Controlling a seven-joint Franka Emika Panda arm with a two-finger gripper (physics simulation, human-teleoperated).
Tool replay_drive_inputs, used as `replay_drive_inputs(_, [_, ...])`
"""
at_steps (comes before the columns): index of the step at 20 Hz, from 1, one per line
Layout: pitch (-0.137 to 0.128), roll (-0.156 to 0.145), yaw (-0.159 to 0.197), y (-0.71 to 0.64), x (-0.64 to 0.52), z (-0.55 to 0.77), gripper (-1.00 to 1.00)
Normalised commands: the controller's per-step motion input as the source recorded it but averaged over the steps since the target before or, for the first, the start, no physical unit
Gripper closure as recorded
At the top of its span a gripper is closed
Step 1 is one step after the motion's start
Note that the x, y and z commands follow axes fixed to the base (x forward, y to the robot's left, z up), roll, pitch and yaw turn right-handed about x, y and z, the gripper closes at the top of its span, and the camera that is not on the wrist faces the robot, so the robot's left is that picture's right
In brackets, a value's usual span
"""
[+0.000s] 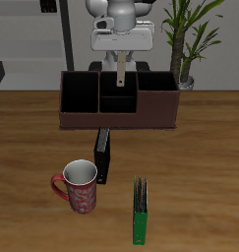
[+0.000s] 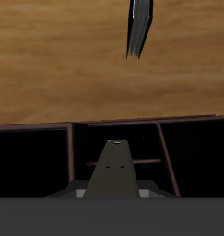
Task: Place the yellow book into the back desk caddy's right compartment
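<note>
Wrist view shows my pincer (image 2: 112, 175) clamped on the thin tan yellow book (image 2: 112, 166) above the long dark-brown back desk caddy (image 2: 30, 161).

Yellow book (image 2: 113, 171) held edge-on above back desk caddy (image 2: 72, 147).

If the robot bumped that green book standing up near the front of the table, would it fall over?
Probably. The green book stands upright on its narrow edge with nothing propping it, so a sideways nudge would likely tip it. It looks thin, so it is probably light and easy to slide. It seems stiff, standing straight without sagging.
</note>
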Motion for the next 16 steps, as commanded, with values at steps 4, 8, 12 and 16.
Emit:
replay_drive_inputs(4, [0.031, 0.053, -0.018, 0.39, -0.17, -0.02, 1.00])
replay_drive_inputs(8, [-0.010, 0.049, 0.003, 0.36, -0.17, 0.11, 1.00])
replay_drive_inputs(12, [-0.007, 0.030, 0.000, 0.27, -0.07, 0.12, 1.00])
replay_drive_inputs(16, [-0.017, 0.010, -0.021, 0.16, -0.04, 0.13, 1.00])
